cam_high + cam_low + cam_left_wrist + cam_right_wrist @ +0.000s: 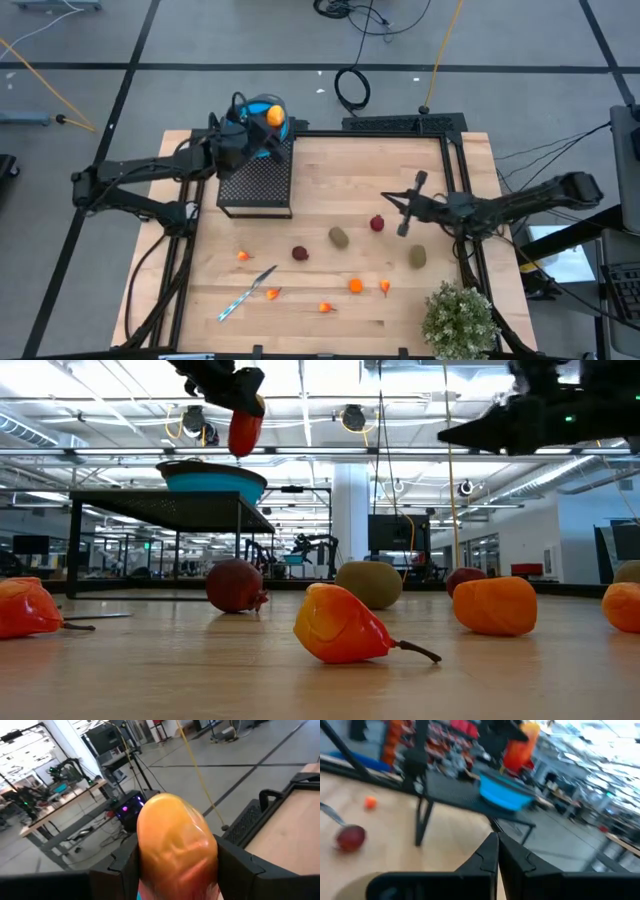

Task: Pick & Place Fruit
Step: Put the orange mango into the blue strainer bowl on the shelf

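My left gripper [268, 120] is shut on a larger red-orange fruit [175, 845], held over the blue bowl [258, 105]. The bowl stands on a black mesh stand [255, 182] at the table's far left. On the wood lie dark red round fruit [377, 223] [300, 253], olive ovals [339, 237] [417, 257] and several small orange bits [355, 285]. My right gripper [388, 197] hangs shut and empty above the table's right half, near the dark red fruit. My left gripper pinches the red-orange fruit's two sides [145, 855] between its two fingers [235, 865]. The fingers reach in roughly level from the table's left. The fruit [245, 430] hangs from the fingers, lifted clear above the blue bowl [215, 482].
A thin silver-blue knife-like stick [247, 292] lies near the front left. A bushy green plant [458, 318] stands at the front right corner. A black frame [400, 124] borders the table's far and right edges.
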Robot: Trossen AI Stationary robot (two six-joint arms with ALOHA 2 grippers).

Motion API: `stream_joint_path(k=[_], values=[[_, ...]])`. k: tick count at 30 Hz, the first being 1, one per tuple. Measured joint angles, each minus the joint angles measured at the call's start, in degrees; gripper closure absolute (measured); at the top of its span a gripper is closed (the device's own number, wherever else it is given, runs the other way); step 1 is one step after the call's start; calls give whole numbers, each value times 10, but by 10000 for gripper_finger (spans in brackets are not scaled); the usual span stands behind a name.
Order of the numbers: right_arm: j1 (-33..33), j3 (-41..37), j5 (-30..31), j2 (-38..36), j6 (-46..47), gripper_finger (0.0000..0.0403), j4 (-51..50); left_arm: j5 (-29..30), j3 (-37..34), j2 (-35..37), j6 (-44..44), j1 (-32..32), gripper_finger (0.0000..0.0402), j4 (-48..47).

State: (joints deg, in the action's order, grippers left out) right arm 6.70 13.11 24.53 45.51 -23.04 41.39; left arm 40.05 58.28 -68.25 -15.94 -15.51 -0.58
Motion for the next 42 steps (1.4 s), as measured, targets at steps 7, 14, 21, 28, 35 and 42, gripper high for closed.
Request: stream_joint_path(k=[7, 14, 21, 28, 35, 42], values=[[0, -30, -126, -124, 6, 402, -103, -43, 2, 0, 15, -48, 206, -6], [-7, -30, -241, -173, 14, 402, -202, -101, 57, -1, 52, -103, 209, -95], [-22, -30, -292, -179, 14, 403, -227, -157, 115, -1, 101, -161, 209, -201], [-34, -30, -292, -179, 14, 403, -229, -226, 123, -1, 154, -205, 205, -272], [-34, -30, -292, -179, 14, 403, -229, -246, 123, -18, 193, -236, 203, -305], [-34, -30, -291, -179, 14, 403, -229, -306, 123, -51, 224, -272, 202, -300]])
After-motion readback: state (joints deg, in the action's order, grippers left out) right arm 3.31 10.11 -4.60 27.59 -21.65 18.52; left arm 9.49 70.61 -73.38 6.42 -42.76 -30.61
